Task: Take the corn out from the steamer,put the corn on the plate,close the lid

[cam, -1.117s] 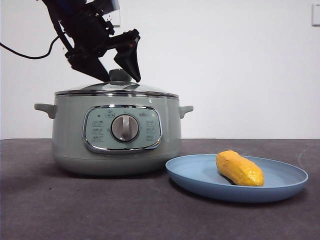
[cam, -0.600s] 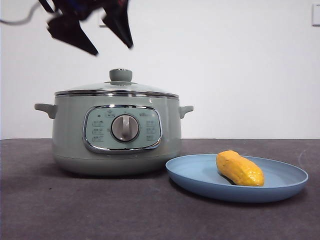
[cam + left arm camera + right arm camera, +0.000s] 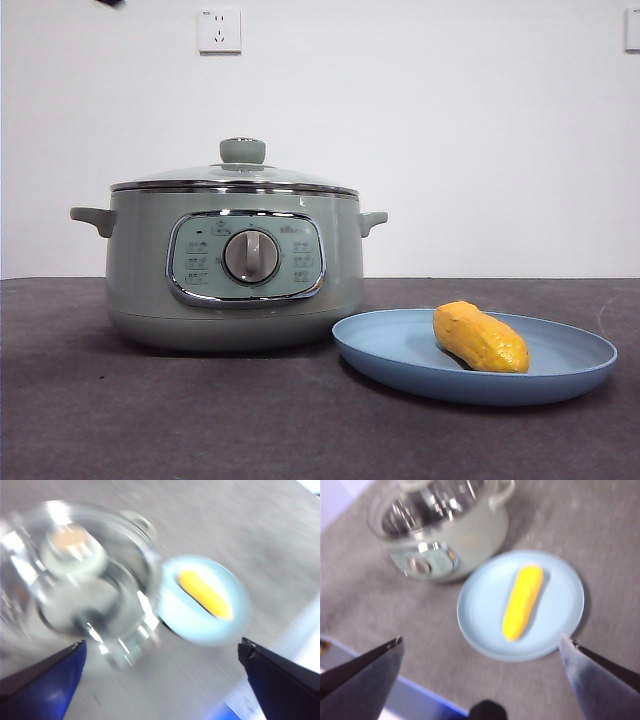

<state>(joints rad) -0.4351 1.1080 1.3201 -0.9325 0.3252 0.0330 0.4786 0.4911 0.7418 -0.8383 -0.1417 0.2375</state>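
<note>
White wall backs a dark grey table (image 3: 150, 420) filling the lower frame of the front view. At centre-left stands the steamer (image 3: 235, 265), its lid (image 3: 235, 176) seated shut on the rim. Touching its base at lower right lies the plate (image 3: 400, 350), and the corn (image 3: 480, 338) rests across its middle. Left gripper (image 3: 160, 680) and right gripper (image 3: 480, 675) hang high above, jaws spread wide, holding nothing.
</note>
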